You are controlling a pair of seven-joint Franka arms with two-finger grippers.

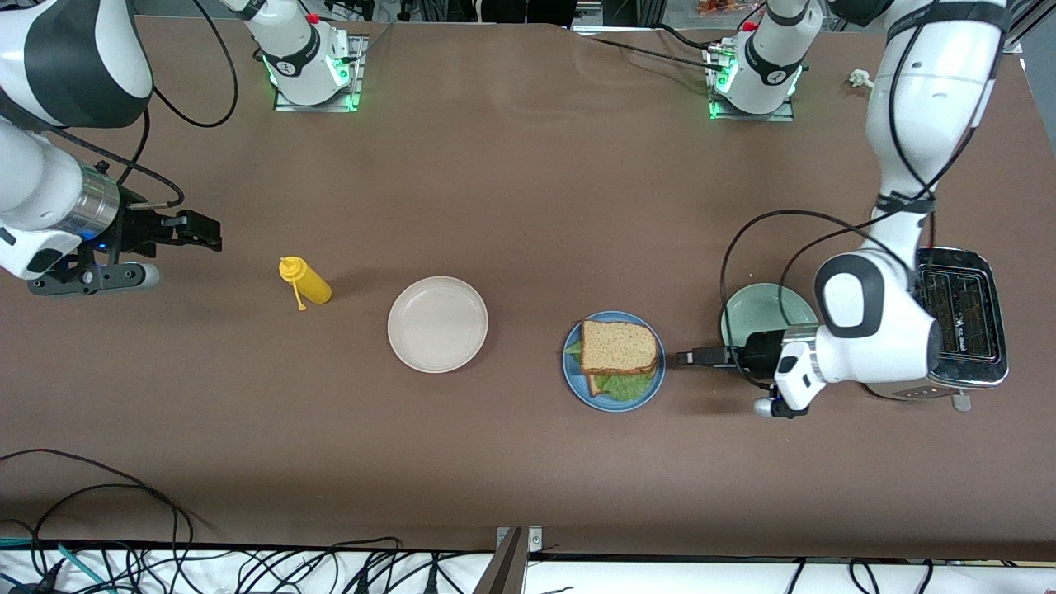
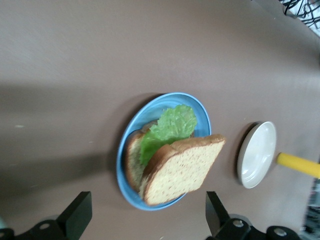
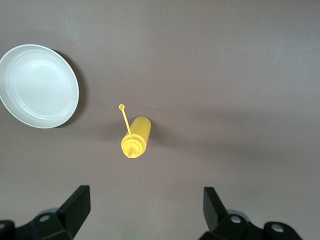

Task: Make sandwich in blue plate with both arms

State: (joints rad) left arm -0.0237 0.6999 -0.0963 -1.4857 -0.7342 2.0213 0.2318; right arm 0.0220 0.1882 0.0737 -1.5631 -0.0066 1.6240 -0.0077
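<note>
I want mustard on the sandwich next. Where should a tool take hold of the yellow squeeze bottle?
Probably grip the yellow squeeze bottle across its round body, coming straight down from above. It stands upright on the table, so the long sides are exposed; avoid the nozzle and its thin dangling cap strap. The right tool is closest.

Bright even overhead light, soft shadows, left wrist view blurred

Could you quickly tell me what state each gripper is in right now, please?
Left gripper: open, holding nothing, beside the blue plate with the sandwich.
Right gripper: open, holding nothing, waiting near the yellow squeeze bottle.
</note>
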